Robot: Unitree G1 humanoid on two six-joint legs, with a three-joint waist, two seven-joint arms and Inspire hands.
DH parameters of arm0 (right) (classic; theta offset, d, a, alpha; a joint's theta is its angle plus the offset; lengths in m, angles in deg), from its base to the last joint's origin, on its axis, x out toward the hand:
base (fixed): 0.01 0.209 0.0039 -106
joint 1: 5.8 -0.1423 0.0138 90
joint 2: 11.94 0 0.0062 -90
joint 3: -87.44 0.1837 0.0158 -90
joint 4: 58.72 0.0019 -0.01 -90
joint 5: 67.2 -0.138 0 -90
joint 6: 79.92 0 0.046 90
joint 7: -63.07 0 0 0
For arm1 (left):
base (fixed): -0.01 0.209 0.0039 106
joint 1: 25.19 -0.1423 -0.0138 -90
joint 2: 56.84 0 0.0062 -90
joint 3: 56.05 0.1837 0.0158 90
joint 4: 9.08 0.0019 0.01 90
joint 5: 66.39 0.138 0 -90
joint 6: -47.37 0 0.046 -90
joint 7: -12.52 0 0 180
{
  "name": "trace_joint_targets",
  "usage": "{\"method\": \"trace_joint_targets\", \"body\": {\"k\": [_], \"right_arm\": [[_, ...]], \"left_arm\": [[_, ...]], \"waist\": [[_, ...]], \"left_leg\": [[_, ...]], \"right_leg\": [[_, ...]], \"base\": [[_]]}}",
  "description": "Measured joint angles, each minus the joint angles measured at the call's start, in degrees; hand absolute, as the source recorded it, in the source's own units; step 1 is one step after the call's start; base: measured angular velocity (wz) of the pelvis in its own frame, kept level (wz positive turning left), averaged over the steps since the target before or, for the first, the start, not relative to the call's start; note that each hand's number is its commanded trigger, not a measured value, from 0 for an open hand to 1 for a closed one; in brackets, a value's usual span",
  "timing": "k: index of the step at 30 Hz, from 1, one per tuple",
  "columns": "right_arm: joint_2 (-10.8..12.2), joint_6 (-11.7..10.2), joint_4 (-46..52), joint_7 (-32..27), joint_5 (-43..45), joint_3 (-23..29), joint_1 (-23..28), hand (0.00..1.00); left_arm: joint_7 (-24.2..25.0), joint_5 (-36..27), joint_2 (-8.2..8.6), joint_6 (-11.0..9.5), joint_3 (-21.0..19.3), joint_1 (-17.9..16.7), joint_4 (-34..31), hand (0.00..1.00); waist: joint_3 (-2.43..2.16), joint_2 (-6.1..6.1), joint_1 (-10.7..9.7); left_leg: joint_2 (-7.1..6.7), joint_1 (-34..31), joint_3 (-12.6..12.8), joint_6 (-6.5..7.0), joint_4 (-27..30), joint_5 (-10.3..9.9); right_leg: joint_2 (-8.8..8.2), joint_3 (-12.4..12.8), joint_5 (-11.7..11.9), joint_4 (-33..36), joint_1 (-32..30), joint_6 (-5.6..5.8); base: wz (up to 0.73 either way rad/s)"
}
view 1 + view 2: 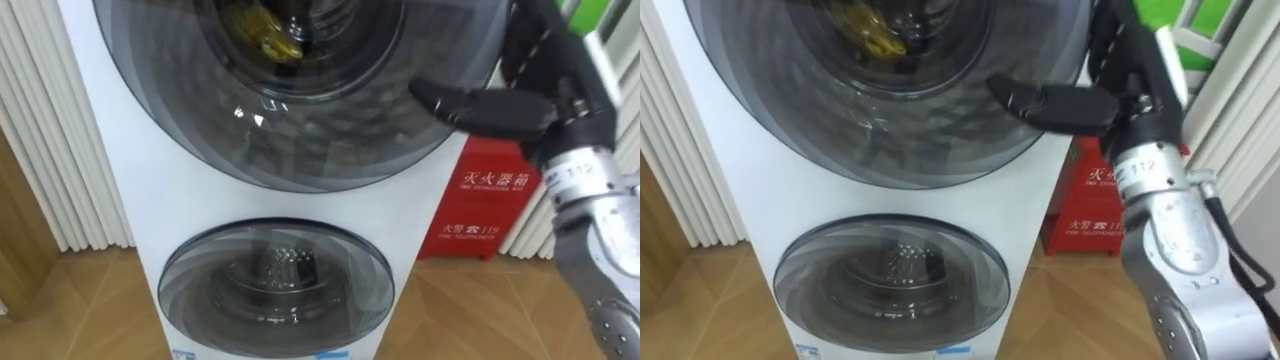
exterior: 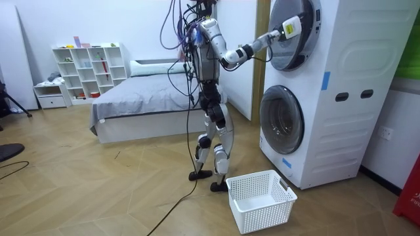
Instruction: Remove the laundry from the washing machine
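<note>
Wood floor (image 1: 60,300), stacked washing machine (image 1: 130,200): yellow clothes (image 1: 262,35) sit behind the upper door (image 1: 300,140) glass, up-left of the right hand (image 1: 545,110). Can't tell if its fingers hook the rim. Looks soft and light, so I'd grab a bunched fold.

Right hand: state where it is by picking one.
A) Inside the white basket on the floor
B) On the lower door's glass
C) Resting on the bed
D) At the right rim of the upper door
D: the right hand is up at the right rim of the upper door, well above the lower door, and the room view shows the arm raised to that height.
</note>
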Motion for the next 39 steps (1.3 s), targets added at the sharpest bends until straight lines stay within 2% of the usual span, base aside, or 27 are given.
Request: {"method": "trace_joint_targets", "body": {"k": [4,8,13,14,17,21,24,27,29,31,34,39], "right_arm": [[1.20,0.00,-1.72,1.47,-1.21,-0.05,1.15,0.00],[3.77,0.03,-2.95,1.03,-1.20,-0.67,1.30,0.00],[4.29,0.18,-1.56,0.35,-0.77,-1.20,1.29,0.00],[4.34,1.14,-0.22,-0.07,-0.54,-1.07,1.28,0.00],[4.31,2.52,2.92,-0.87,-0.96,-1.09,1.12,0.00],[3.78,3.70,6.94,-1.79,-0.61,-1.03,1.12,0.00],[3.28,4.55,11.39,-1.80,1.66,-0.89,1.13,0.00],[3.28,4.79,13.44,-1.34,2.38,-1.06,1.13,0.00],[3.27,4.79,13.96,-0.63,2.24,-1.10,1.13,0.00],[3.25,4.79,14.74,0.01,1.54,-1.14,1.14,0.00],[3.22,4.78,16.36,0.93,1.45,-1.13,1.14,0.00],[3.22,4.62,18.06,2.54,-0.26,-1.21,1.56,0.00]], "left_arm": [[0.05,0.00,0.04,-0.01,0.35,-0.02,0.24,0.00],[0.05,-0.01,0.02,-0.07,0.35,0.10,1.40,0.00],[0.42,0.14,-0.02,-0.01,0.32,0.34,2.24,0.00],[0.46,0.25,-0.06,-0.16,0.26,0.46,2.25,0.00],[0.51,0.33,-0.18,-0.48,0.23,0.15,2.29,0.00],[0.51,0.22,-0.26,-1.21,0.18,-0.19,2.46,0.00],[0.51,0.23,-0.32,-1.38,-0.20,-0.23,2.56,0.00],[0.51,0.11,-0.49,-1.77,-0.26,0.19,3.31,0.00],[0.50,0.07,-0.51,-2.00,-0.17,0.73,4.49,0.00],[0.43,0.07,-0.52,-2.00,0.11,0.60,4.51,0.00],[0.11,0.08,-0.52,-2.14,0.21,0.61,4.51,0.00],[-0.23,0.07,-0.52,-4.01,0.43,0.24,4.56,0.00]], "waist": [[-0.03,-0.05,0.05],[-0.03,-0.06,0.06],[-0.16,-0.32,0.07],[-0.29,-0.59,0.08],[-0.35,-1.10,0.31],[-0.33,-1.16,0.06],[-0.35,-1.48,-0.24],[-0.17,-2.06,-0.52],[-0.23,-2.28,-1.02],[-0.24,-2.29,-1.87],[-0.26,-2.26,-1.90],[-0.46,-1.88,-2.33]], "left_leg": [[0.05,0.12,0.11,-0.01,0.01,0.01],[0.05,0.44,0.37,-0.01,0.01,0.01],[0.04,-0.11,0.67,-0.18,-0.03,-0.14],[-0.03,-0.66,0.68,-0.22,0.03,-0.10],[-0.14,-0.98,1.02,-0.33,0.38,0.00],[-0.13,-0.99,1.21,-0.33,0.89,0.02],[-0.11,-0.98,1.59,-0.36,0.98,0.03],[0.01,-0.94,2.49,-0.46,1.01,0.08],[0.13,-0.99,2.71,-0.51,1.05,0.05],[0.41,-1.06,2.85,-0.87,0.97,-0.20],[0.55,-0.94,3.21,-0.97,0.98,-0.21],[0.73,-0.88,3.39,-1.21,0.95,-0.07]], "right_leg": [[0.03,0.03,0.03,-0.01,0.12,-0.05],[0.13,0.34,0.04,0.04,0.31,-0.07],[0.40,1.02,-0.14,0.25,-0.56,0.25],[0.38,1.21,0.04,0.80,-1.34,-0.28],[0.46,2.08,-0.28,2.27,-2.72,-0.64],[0.65,2.46,-0.34,2.23,-2.73,-0.70],[0.80,2.90,-0.79,2.26,-2.84,-0.20],[0.84,3.14,-0.78,2.06,-2.85,-0.22],[0.86,3.07,-0.76,1.98,-2.84,-0.24],[0.91,2.79,-0.69,1.94,-2.84,-0.23],[1.06,2.95,-0.44,2.01,-2.83,-0.57],[1.31,3.10,0.03,1.95,-2.73,-1.20]], "base": [[0.00],[-0.03],[-0.08],[-0.14],[-0.16],[-0.07],[-0.08],[-0.06],[0.02],[0.06],[-0.04],[-0.02]]}}
